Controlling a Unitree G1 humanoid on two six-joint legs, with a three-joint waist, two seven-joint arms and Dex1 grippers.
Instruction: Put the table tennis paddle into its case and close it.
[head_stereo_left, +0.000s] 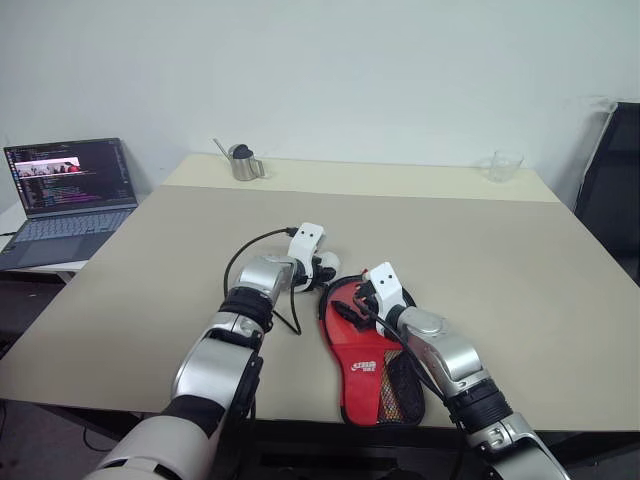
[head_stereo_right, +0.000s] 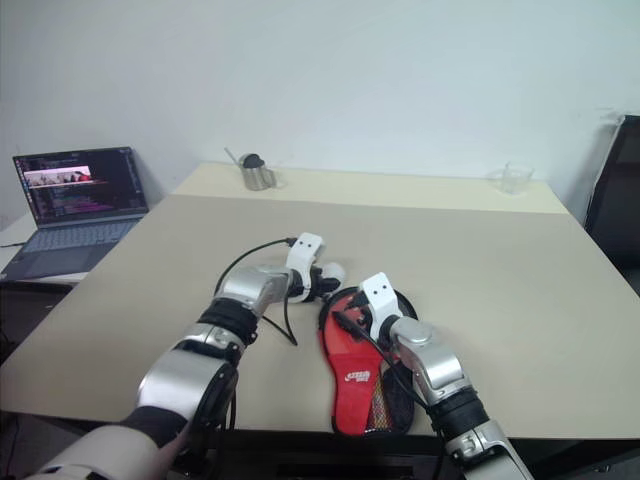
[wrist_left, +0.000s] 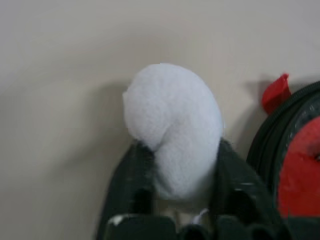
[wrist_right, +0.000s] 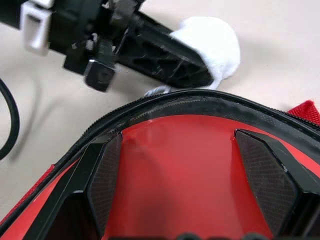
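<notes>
The case (head_stereo_left: 365, 372) lies flat near the table's front edge: black zip rim (wrist_right: 175, 100), a red band with a white logo, mesh at its near end. Red shows inside the rim at its round head; I cannot tell the table tennis paddle's face from the case's own red, and its handle is hidden. My right gripper (head_stereo_left: 362, 296) is open, its fingers (wrist_right: 107, 175) spread wide on that red head. My left gripper (head_stereo_left: 328, 268) is just left of the head, shut on a white fluffy ball (wrist_left: 172, 125) that sits against the zip rim.
An open laptop (head_stereo_left: 70, 195) stands on a side table at the far left. A metal jug (head_stereo_left: 243, 162) and a clear glass cup (head_stereo_left: 505, 165) sit along the table's back edge. A black chair (head_stereo_left: 615, 180) is at the right. A black cable (head_stereo_left: 250, 250) loops by my left wrist.
</notes>
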